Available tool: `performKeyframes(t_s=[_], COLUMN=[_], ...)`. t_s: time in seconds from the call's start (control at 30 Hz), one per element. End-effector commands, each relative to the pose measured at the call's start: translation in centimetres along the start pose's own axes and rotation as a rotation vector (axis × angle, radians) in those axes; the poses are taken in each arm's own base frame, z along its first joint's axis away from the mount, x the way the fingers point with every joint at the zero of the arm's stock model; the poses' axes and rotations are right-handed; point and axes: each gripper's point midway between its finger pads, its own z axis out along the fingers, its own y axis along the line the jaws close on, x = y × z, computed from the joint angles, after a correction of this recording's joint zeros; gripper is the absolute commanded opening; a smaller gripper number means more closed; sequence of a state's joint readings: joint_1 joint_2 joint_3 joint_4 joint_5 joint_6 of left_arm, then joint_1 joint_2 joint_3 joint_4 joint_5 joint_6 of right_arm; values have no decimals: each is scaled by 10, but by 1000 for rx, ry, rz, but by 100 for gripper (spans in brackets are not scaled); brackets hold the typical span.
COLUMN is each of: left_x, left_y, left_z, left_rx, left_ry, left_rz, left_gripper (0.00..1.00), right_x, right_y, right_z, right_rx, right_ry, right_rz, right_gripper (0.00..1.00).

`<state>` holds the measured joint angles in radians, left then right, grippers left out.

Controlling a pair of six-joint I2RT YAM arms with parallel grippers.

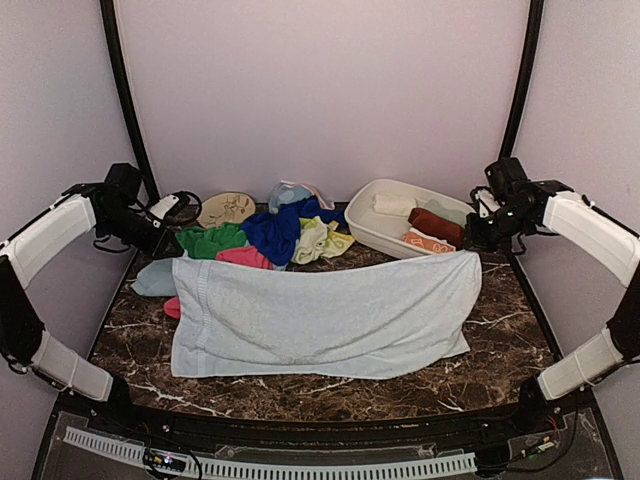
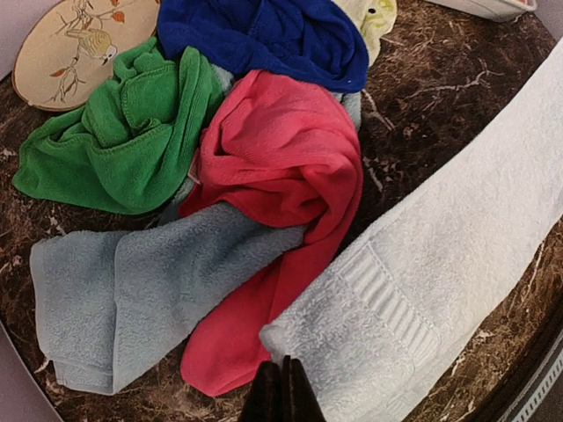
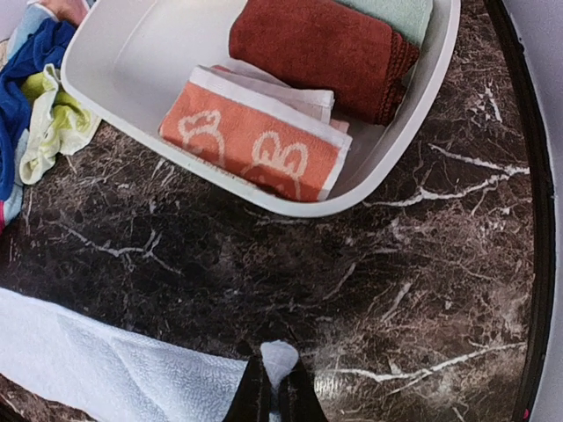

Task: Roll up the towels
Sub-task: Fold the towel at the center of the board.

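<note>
Now the big pale towel (image 1: pixel 330 320) hangs spread wide over the dark marble table (image 1: pixel 500 370), with its far edge held well up. The left gripper (image 1: pixel 168 243) is pinched tight on the far left corner. The right gripper (image 1: pixel 478 240) is pinched tight on the far right corner, and a bit of cloth pokes out between its fingers. The step looks like laying the towel out flat, so no rolling has begun. Next, both corners likely need to be set down smooth, and then one end turned over and rolled along evenly.

The towel is thick and fluffy, with a ribbed band near its left end. Behind it sits a heap of soft, crumpled towels: a green towel (image 1: pixel 212 240), a blue towel (image 1: pixel 275 232), a pink towel (image 1: pixel 243 257), a grey towel (image 1: pixel 155 278) and a yellow cloth (image 1: pixel 320 240). A smooth white tub (image 1: pixel 375 238) holds tidy rolls, among them a dark red roll (image 1: pixel 435 224) and an orange roll (image 1: pixel 428 242). A round plate (image 1: pixel 226 208) with a bird picture lies far left.
</note>
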<state>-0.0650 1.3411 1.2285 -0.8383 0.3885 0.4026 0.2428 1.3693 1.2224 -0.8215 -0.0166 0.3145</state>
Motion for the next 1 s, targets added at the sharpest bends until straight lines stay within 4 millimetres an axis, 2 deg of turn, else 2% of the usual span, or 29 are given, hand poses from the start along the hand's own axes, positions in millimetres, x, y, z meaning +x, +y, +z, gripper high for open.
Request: performKeyframes(t_s=[0.0, 0.1, 0.23, 0.57, 0.7, 0.97], left_x=[-21, -25, -28, -30, -29, -38], left_y=[36, 47, 53, 43, 45, 49], left_z=[24, 39, 47, 45, 44, 44], left_rx=[-103, -109, -112, -70, -88, -107], left_ry=[-42, -22, -16, -51, -60, -97], left_rz=[14, 13, 24, 33, 43, 61], left_gripper=[0, 0, 0, 0, 0, 0], right_x=[-42, -43, -43, -45, -42, -42], right_y=[0, -1, -6, -7, -10, -16], right_z=[6, 15, 21, 16, 16, 29], right_rx=[8, 19, 40, 50, 61, 99], right_ry=[-142, -140, -149, -153, -150, -145], right_rz=[-7, -13, -21, -25, -34, -35], right_gripper=[0, 0, 0, 0, 0, 0])
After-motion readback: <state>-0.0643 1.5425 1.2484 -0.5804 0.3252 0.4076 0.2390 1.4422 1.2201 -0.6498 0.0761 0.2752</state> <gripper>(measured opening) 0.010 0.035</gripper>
